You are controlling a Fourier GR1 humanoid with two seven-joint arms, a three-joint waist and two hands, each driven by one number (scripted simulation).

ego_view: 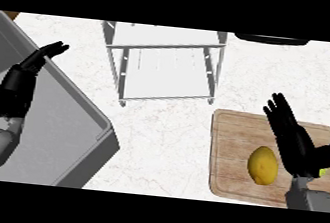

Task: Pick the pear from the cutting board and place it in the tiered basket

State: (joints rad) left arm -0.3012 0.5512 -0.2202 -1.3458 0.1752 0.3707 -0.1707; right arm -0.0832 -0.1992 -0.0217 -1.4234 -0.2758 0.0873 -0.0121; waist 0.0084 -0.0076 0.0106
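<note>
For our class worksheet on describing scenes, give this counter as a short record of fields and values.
board: wooden cutting board, at the view's right
fruit: yellow fruit lying on the board, beside the right hand
right hand: open, fingers straight, above the board
left hand: open, resting at left over the grey bin
basket: tiered basket, top centre, apart from both hands
</note>
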